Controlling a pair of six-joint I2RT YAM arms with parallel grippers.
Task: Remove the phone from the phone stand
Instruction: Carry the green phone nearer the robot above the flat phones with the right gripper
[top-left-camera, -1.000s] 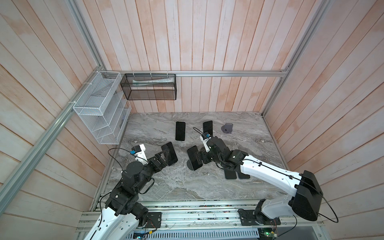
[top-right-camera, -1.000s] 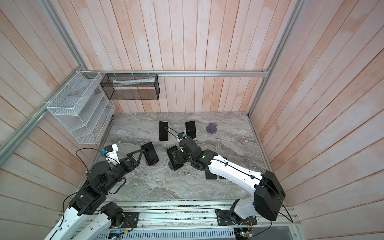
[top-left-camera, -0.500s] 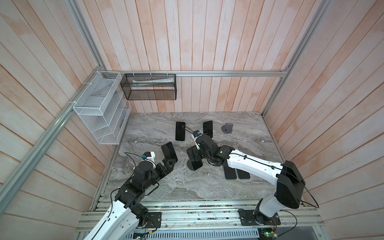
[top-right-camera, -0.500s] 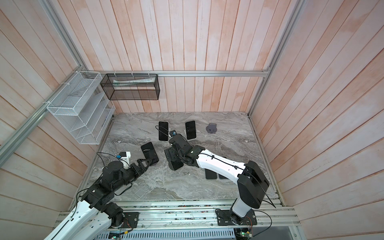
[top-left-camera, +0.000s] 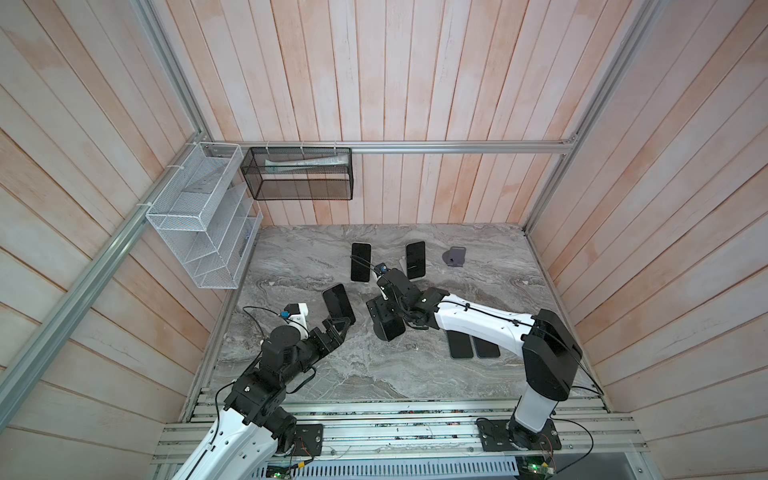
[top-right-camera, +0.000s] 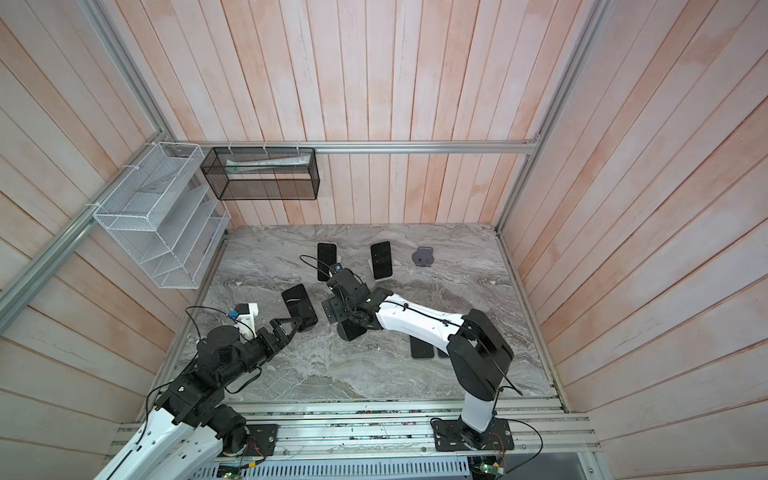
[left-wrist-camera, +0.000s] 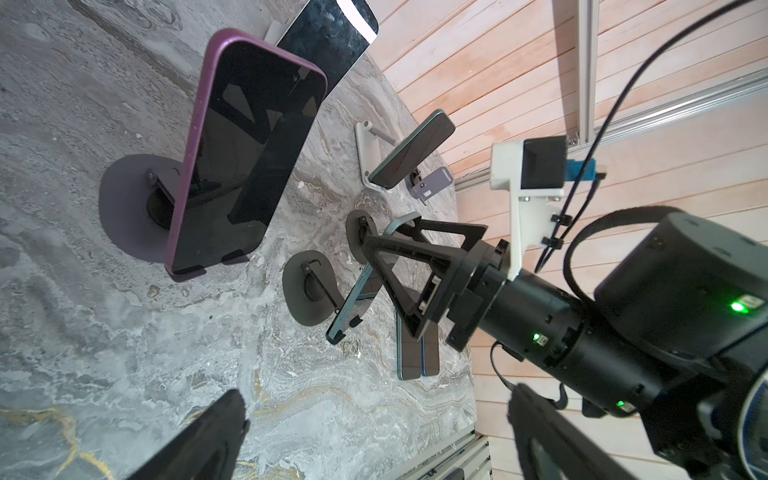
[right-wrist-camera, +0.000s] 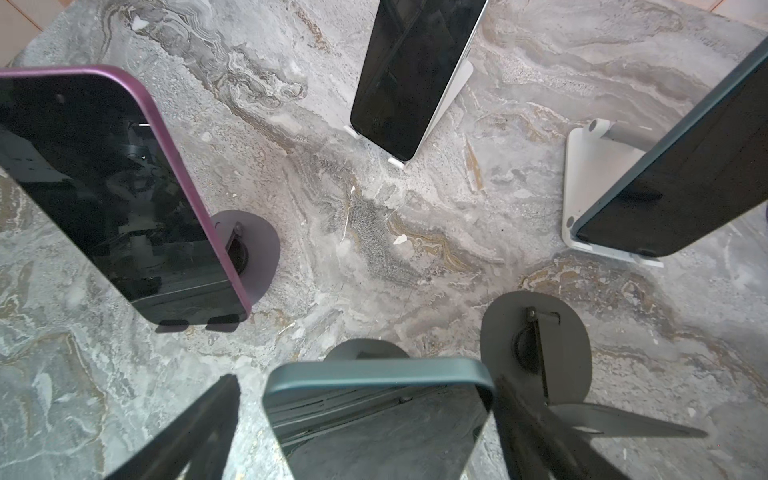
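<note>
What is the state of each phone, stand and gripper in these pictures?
purple phone: propped on grey-purple stand
teal phone: propped on dark stand
back left phone: propped on slim white stand
back right phone: propped on white plate stand
flat phones: two, lying on the table
lavender stand: empty
spare dark stand: empty
left gripper: open, holding nothing
right gripper: open, fingers either side of the teal phone

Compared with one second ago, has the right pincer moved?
Yes. The right pincer has moved left in both top views, farther from the empty rear stand, and now straddles the teal phone.
</note>
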